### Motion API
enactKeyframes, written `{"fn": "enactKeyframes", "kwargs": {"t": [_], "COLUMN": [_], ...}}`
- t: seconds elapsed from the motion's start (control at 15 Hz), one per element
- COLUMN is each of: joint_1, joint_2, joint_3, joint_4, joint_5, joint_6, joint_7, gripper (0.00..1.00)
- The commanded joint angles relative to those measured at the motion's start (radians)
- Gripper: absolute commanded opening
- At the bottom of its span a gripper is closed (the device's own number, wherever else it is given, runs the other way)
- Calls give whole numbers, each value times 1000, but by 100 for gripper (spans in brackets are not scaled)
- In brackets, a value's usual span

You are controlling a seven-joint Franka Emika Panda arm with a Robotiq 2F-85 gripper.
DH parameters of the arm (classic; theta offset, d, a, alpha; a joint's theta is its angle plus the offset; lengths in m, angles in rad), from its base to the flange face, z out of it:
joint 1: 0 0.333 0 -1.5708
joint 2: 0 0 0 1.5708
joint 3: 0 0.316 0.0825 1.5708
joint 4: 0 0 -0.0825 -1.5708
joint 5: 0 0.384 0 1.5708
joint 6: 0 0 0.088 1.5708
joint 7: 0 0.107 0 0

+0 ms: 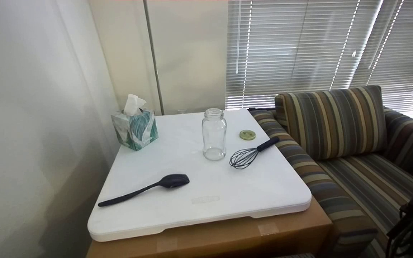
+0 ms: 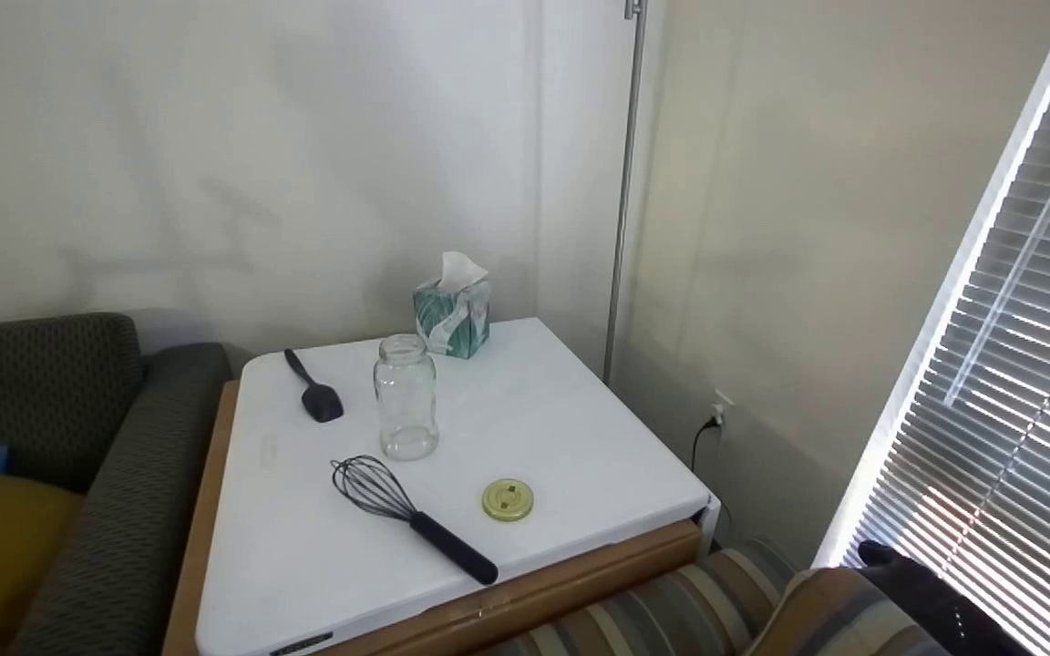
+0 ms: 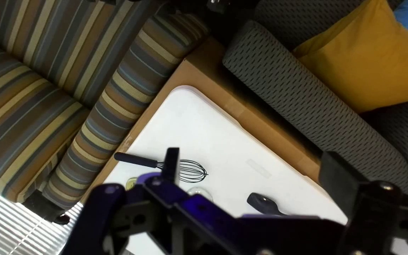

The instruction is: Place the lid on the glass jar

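The lid (image 1: 247,135) is a flat greenish-gold disc lying on the white tabletop (image 1: 256,193). It also shows in an exterior view (image 2: 508,500) and, partly hidden by a finger, in the wrist view (image 3: 130,183). The clear glass jar (image 1: 214,138) stands upright, its mouth uncovered, a little apart from the lid; it shows in an exterior view (image 2: 406,401) too. In the wrist view the jar (image 3: 199,192) is mostly hidden behind the gripper. My gripper (image 3: 255,168) is open with nothing between its fingers, high above the table. Its fingers show in neither exterior view.
A black whisk (image 1: 249,154) lies next to the lid and jar. A black spatula (image 1: 149,188) lies near the front left. A teal tissue box (image 1: 136,129) stands at the back corner near the wall. A striped armchair (image 1: 328,125) and a grey sofa (image 2: 106,501) border the table.
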Motion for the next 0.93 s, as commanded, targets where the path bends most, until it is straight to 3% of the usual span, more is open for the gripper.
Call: {"fn": "enactKeyframes", "kwargs": {"t": [0.0,0.4,0.87], "joint_1": [-15,-94,-128], "joint_2": [22,126,314], "joint_3": [-30,-170,-369], "joint_4": [-12,8,40], "joint_5": [-36,-158,-126], "joint_6": [45,200,415], "joint_7": [-24,-134,-334], "gripper": [100,100,100]}}
